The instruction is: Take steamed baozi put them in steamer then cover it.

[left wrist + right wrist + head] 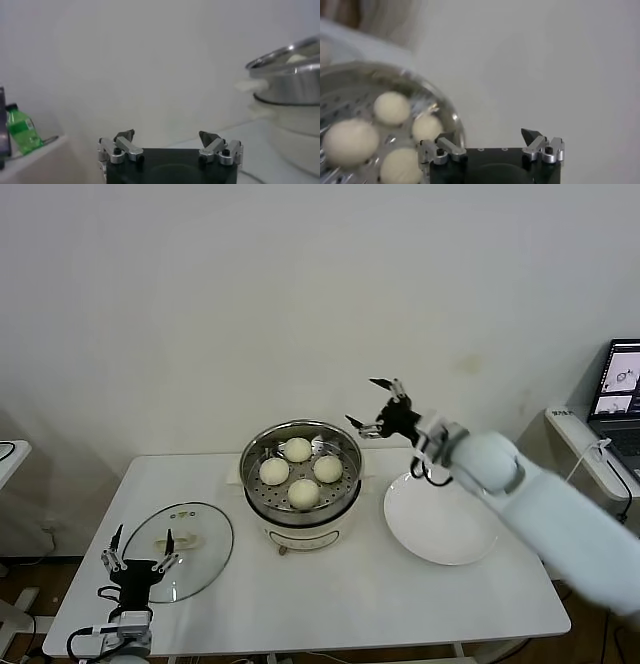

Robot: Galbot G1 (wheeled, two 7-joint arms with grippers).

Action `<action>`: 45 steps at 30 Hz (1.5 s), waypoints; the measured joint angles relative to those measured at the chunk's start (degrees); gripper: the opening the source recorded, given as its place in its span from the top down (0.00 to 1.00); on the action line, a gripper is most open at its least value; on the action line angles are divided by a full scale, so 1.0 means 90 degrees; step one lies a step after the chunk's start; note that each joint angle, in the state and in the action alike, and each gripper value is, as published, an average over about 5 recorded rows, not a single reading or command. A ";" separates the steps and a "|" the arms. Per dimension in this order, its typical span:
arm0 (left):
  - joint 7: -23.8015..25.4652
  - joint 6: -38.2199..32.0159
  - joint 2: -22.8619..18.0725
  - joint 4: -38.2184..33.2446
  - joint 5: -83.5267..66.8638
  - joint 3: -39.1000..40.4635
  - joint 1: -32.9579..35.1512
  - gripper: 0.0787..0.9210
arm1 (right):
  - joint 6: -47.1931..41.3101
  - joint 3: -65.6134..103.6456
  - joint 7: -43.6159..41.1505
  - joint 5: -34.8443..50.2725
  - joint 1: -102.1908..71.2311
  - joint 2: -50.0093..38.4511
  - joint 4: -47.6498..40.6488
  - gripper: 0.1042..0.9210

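Note:
The shiny steel steamer (pixel 345 452) stands mid-table with several creamy-white baozi (pixel 303 492) on its perforated tray. In the right wrist view the same buns (pixel 350 141) lie inside the steamer (pixel 447 112). My right gripper (pixel 377 406) hovers open and empty just above the pot's far right rim; its fingertips (pixel 531 135) hold nothing. The glass cover (pixel 215 542) lies flat on the table at the front left. My left gripper (pixel 140 552) stands open and empty at the cover's near edge. The left wrist view shows the steamer (pixel 285 75) off to one side.
An empty white plate (pixel 440 519) lies to the right of the steamer, under my right arm. A laptop (pixel 622 384) sits on a side shelf at far right. A green bottle (pixel 22 129) stands on a ledge in the left wrist view.

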 measured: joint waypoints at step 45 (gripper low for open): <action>0.0573 0.0079 0.0953 0.2314 0.4749 0.0459 -0.1305 0.12 | 0.3040 0.6702 -0.0995 0.0336 -0.7330 0.3449 0.0977 0.12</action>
